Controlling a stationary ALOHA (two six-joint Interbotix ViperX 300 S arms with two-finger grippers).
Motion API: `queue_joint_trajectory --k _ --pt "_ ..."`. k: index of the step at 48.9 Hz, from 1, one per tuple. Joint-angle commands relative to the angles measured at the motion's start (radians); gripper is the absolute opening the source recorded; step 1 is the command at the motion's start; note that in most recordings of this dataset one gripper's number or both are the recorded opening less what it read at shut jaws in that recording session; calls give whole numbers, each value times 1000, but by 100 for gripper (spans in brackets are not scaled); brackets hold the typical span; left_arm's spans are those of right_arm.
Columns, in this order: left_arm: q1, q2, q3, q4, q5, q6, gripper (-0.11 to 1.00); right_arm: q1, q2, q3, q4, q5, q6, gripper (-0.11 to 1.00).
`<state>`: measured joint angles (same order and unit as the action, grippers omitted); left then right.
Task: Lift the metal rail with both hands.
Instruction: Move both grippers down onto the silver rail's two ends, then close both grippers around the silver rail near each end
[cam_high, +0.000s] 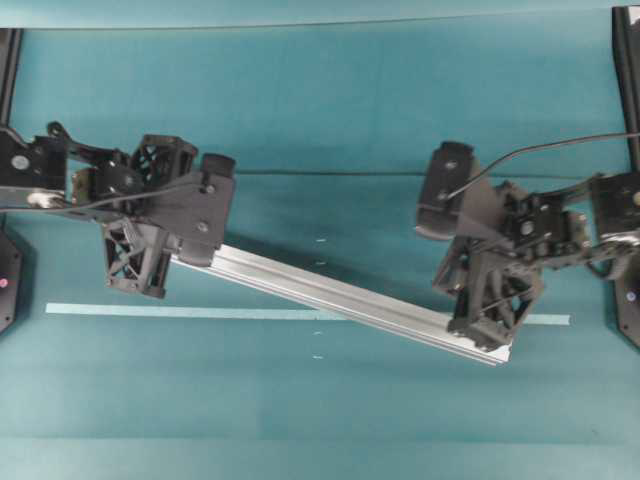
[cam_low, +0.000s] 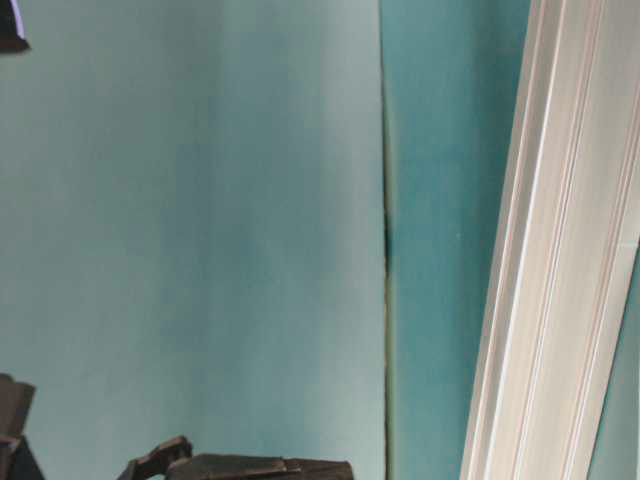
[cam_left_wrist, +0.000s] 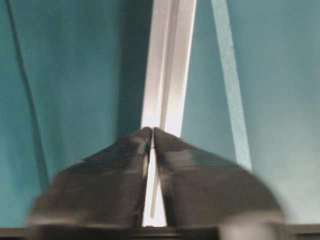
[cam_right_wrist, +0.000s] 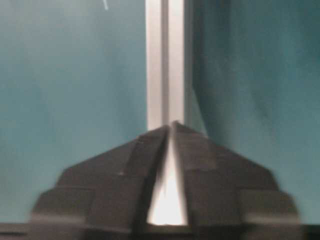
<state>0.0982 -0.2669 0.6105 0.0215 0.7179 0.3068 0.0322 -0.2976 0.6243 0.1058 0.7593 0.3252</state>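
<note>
The metal rail (cam_high: 340, 298) lies slanted across the teal table, its left end higher in the overhead view. My left gripper (cam_high: 180, 250) sits over its left end and my right gripper (cam_high: 488, 322) over its right end. In the left wrist view the black jaws of the left gripper (cam_left_wrist: 152, 131) are drawn close together, with the rail (cam_left_wrist: 170, 60) showing bright in the narrow slit between them. The right gripper (cam_right_wrist: 170, 125) looks the same, with the rail (cam_right_wrist: 165, 60) running on beyond its tips. The rail (cam_low: 570, 250) fills the right side of the table-level view.
A thin pale-green tape strip (cam_high: 150, 311) runs along the table and passes under the rail; it also shows in the left wrist view (cam_left_wrist: 230, 85). Black arm bases stand at both side edges. A seam in the table cover (cam_low: 385, 250) runs across.
</note>
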Motion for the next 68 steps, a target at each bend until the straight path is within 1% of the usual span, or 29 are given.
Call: queue_joint_trajectory --k 1,6,8,10,13,15,17,21,27,36,47,57,68 --pt "3 0 -15 2 -9 0 26 3 15 -12 18 0 3 36" --pt "3 2 -9 2 -34 2 56 5 41 -8 41 9 3 64" --pt "3 5 -6 2 -51 0 70 8 52 -5 41 14 2 75" --pt "3 9 -2 2 -69 -2 81 18 67 -2 41 14 0 84" --pt "3 21 6 0 -97 -2 94 21 87 -2 41 12 -3 95" --pt "3 31 12 2 -114 -2 98 23 100 -2 41 12 -5 99" --pt "3 41 17 2 -129 2 98 26 112 -2 41 11 -5 100" --pt "6 66 25 2 -146 2 95 29 130 -6 41 9 -5 99" --pt "6 103 38 0 -152 -12 96 38 153 -5 41 14 -6 99" --pt "6 143 54 2 -152 -5 96 52 189 0 40 12 -5 99" --pt "15 176 58 2 -181 -2 96 57 255 8 37 6 -9 99" --pt "26 210 71 2 -212 -2 96 60 288 31 37 -43 -9 99" --pt "26 264 103 0 -285 -5 96 61 305 69 37 -75 -8 99"
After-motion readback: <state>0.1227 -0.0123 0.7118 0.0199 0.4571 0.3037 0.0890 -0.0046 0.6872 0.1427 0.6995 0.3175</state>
